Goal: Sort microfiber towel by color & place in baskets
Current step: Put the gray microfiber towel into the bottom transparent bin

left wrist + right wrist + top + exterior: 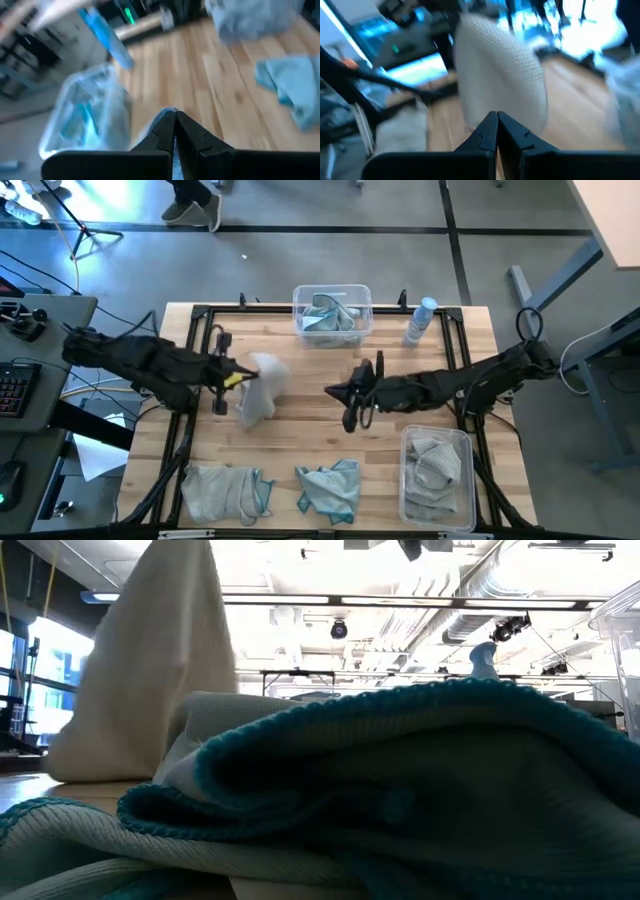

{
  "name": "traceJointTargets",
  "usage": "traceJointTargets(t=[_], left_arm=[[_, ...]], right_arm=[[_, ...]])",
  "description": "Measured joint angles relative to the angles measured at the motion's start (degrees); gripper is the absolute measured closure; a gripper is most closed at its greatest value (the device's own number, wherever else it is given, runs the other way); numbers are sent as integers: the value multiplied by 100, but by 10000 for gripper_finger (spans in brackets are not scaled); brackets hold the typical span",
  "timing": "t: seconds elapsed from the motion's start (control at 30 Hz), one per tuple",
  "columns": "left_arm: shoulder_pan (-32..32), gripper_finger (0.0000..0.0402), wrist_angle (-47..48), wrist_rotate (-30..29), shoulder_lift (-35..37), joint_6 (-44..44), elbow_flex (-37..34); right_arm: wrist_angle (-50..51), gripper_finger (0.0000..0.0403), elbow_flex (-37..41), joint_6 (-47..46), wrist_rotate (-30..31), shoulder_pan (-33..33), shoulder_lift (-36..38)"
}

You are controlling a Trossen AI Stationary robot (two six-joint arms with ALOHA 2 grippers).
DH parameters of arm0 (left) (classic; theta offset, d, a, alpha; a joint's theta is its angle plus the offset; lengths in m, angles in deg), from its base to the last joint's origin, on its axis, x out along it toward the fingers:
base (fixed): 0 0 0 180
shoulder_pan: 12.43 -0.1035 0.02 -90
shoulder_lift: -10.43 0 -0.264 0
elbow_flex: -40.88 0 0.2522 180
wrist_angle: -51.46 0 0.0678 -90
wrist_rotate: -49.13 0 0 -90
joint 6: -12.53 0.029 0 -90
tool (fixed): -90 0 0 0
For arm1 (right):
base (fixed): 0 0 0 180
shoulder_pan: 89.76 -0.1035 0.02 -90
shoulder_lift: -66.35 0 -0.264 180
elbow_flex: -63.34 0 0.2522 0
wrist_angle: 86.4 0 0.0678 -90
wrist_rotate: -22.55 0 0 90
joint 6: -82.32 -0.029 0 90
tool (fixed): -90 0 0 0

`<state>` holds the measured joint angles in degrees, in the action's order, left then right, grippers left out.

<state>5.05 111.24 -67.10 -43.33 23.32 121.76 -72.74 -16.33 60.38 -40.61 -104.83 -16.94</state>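
Note:
My left gripper (232, 380) is shut on a light grey towel (260, 388) left of the table's middle. The towel also shows in the low view (150, 670) and the right wrist view (500, 75). My right gripper (348, 394) is shut and empty at the table's middle, pointing toward that towel. A far clear basket (366, 298) holds teal towels. A near right clear basket (408, 470) holds grey towels. A grey towel with teal edging (222, 490) and a teal towel (330, 485) lie crumpled at the near edge. My left gripper pinches the grey towel's upper part (246, 372) between its two shut fingers, coming level from the table's left. A sliver of cloth (168, 111) shows at the fingertips. The towel hangs below the fingers in a narrow drape; its lower end (95, 765) is at about table height.
A white-blue spray bottle (420, 320) stands at the far right beside the far basket. A black metal frame (190, 360) runs along the table's sides. The teal towel fills the front of the low view (400, 780). Bare wood lies between the two grippers.

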Motion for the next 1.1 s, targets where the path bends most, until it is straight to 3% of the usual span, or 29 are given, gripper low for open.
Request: traceJointTargets(t=[0.3, 0.57, 0.83, 1.1], left_arm=[[-349, 401, -1280, 85, -327, 860, 640], [-758, 401, -1757, 681, -1215, 1288, 1234], [-1015, 401, -1766, 1000, -2303, 1347, 2091], [-1110, 401, -2012, 1201, -3095, 1337, 2832]], right_arm=[[-1870, 290, 0, 1032, -140, 351, 1], [-1954, 207, 0, 1199, -311, 565, -33], [-1686, 187, 0, 1693, -368, 609, -41], [-1518, 204, -2, 1831, -647, 622, -39]])
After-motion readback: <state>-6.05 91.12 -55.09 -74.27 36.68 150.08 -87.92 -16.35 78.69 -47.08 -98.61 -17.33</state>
